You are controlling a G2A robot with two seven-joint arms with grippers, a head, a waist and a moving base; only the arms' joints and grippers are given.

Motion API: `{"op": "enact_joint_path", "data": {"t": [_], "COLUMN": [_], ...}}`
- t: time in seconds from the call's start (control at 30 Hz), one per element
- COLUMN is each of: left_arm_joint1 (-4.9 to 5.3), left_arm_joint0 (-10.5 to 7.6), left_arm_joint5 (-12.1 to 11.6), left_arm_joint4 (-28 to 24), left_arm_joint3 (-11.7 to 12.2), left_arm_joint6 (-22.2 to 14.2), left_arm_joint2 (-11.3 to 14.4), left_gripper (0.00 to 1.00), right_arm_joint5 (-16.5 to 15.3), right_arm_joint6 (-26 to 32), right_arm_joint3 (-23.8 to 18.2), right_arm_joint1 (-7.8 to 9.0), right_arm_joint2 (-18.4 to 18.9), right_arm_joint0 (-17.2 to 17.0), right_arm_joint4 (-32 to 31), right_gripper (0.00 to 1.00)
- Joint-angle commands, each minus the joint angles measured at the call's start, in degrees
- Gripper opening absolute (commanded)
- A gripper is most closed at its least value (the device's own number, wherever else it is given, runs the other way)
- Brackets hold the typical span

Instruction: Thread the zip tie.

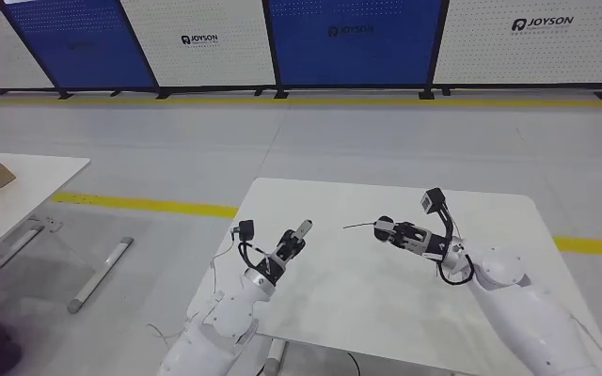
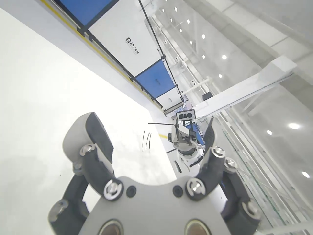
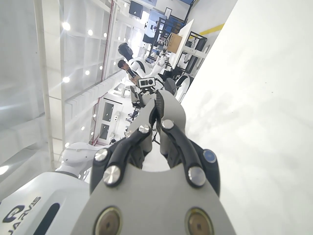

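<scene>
Over the white table (image 1: 395, 310), the left gripper (image 1: 296, 235) is held at 9 o'clock of the right gripper (image 1: 380, 227), jaws spread, probably to receive the tie. The right gripper is clamped on the zip tie (image 1: 359, 225), which is aimed toward 9 o'clock, apparently for threading. Spare ties (image 2: 147, 140) are laid flat on the table.

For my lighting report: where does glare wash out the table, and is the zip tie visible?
Left wrist view: table washed white, spare zip ties dark on it. Right wrist view: ceiling lamps flare. Top view: even light, zip tie a thin line.
</scene>
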Motion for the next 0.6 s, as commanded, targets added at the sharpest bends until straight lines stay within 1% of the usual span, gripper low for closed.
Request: {"op": "enact_joint_path", "data": {"t": [0.0,0.07,0.1,0.17,0.2,0.33,0.37,0.43,0.47,0.57], "left_arm_joint1": [0.01,0.01,-0.02,0.07,0.12,0.13,0.14,0.10,0.00,0.00], "left_arm_joint0": [0.00,0.00,-0.07,-0.89,-1.22,-2.38,-2.64,-3.04,-3.24,-3.24], "left_arm_joint5": [0.0,0.0,0.0,-0.6,-0.9,-2.2,-2.4,-2.4,-1.2,-1.2], "left_arm_joint4": [0.0,0.0,-0.4,-2.0,-3.0,-8.5,-9.7,-10.5,-10.4,-10.4], "left_arm_joint3": [0.0,0.0,0.0,0.6,0.9,1.3,1.3,1.6,1.8,1.8], "left_arm_joint6": [0.0,0.0,-0.7,-6.4,-8.6,-16.0,-17.3,-17.1,-14.7,-14.7], "left_arm_joint2": [0.0,0.0,0.3,1.4,1.6,3.1,3.3,3.3,3.2,3.2], "left_gripper": [1.00,1.00,1.00,1.00,1.00,1.00,1.00,1.00,1.00,1.00], "right_arm_joint5": [0.0,0.0,0.1,0.0,0.0,0.0,0.0,0.0,0.0,0.0], "right_arm_joint6": [0.0,0.0,-0.2,-0.7,-0.7,-0.3,-0.3,-0.8,-1.0,-1.0], "right_arm_joint3": [0.0,0.0,-0.1,-1.0,-1.0,-0.7,-0.4,0.6,1.5,1.5], "right_arm_joint1": [0.00,0.00,-0.01,-0.21,-0.34,-1.59,-1.95,-2.66,-3.01,-3.01], "right_arm_joint2": [0.0,0.0,0.0,0.0,-0.1,-1.1,-1.4,-2.0,-2.2,-2.2], "right_arm_joint0": [0.0,0.0,-0.2,-0.9,-0.8,-0.2,0.1,0.6,0.9,0.9], "right_arm_joint4": [0.0,0.0,0.0,0.3,0.1,0.0,-0.1,-0.5,-0.6,-0.6], "right_gripper": [0.00,0.00,0.00,0.00,0.00,0.00,0.00,0.00,0.00,0.00]}}
